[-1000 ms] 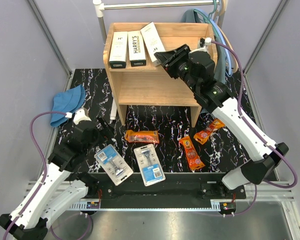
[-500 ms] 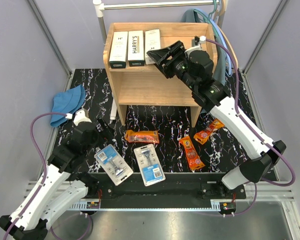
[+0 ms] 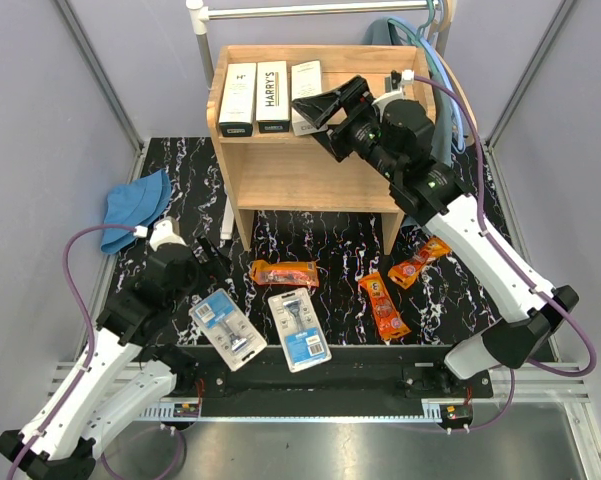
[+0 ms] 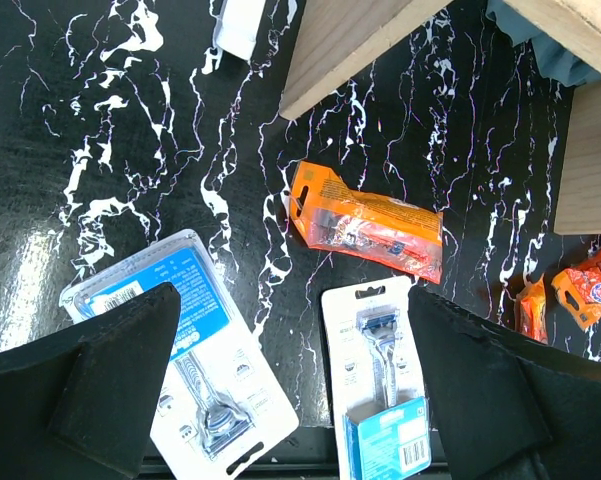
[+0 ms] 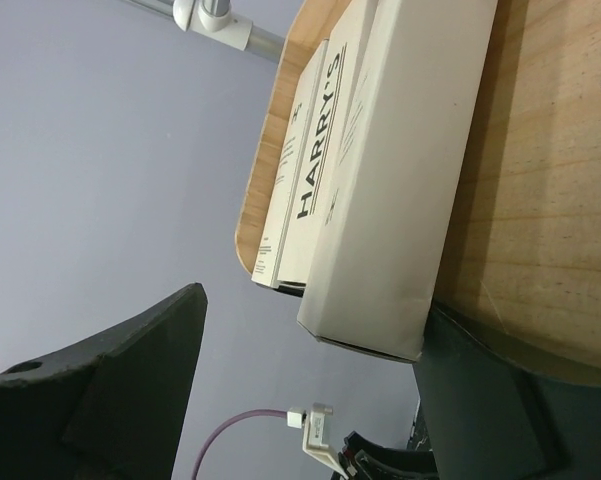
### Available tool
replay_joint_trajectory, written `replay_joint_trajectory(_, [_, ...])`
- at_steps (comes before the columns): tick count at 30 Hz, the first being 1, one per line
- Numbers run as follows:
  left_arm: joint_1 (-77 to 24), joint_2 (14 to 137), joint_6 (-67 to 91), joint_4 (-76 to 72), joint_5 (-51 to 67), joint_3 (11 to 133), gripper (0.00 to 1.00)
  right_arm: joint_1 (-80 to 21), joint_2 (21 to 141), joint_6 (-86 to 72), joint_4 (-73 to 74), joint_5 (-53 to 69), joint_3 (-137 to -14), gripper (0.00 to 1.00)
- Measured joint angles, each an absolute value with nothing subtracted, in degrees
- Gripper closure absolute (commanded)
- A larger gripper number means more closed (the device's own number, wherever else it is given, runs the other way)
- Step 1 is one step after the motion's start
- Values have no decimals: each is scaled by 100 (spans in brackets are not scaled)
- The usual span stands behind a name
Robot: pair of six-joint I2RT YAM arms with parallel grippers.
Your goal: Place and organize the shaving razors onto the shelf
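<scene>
Three white razor boxes (image 3: pixel 271 96) lie side by side on the top of the wooden shelf (image 3: pixel 310 170). My right gripper (image 3: pixel 325 105) is open at the near end of the third box (image 5: pixel 400 180), its jaws wide apart and empty (image 5: pixel 315 325). Two blister cards (image 3: pixel 227 329) (image 3: pixel 300 328) and three orange pouches (image 3: pixel 284 272) (image 3: pixel 383 305) (image 3: pixel 418 261) lie on the black marbled table. My left gripper (image 3: pixel 215 265) hovers open and empty above the two cards (image 4: pixel 180 370) (image 4: pixel 380 385), with one pouch (image 4: pixel 365 225) beyond them.
A blue cloth hat (image 3: pixel 135 207) lies at the left of the table. A metal clothes rail (image 3: pixel 310 10) with hangers stands behind the shelf. The shelf's lower tier holds nothing. Shelf legs (image 4: pixel 350 40) stand just beyond the nearest pouch.
The third white box went from tilted to straight, in line with the other two. My right gripper shifted left along the shelf top. The left arm has not moved.
</scene>
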State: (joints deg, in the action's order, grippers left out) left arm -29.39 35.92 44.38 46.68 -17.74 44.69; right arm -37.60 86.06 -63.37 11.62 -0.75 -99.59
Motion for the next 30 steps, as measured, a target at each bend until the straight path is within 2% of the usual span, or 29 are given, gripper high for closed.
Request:
replay_joint_trajectory(19, [-2939, 3750, 4185, 4661, -1535, 4613, 1, -3758, 8600, -6093, 1949, 338, -10315, 7])
replay_joint_trajectory(30, [-2939, 3929, 4027, 4633, -1400, 4947, 1, -3785, 8641, -5655, 3052, 572, -10536, 6])
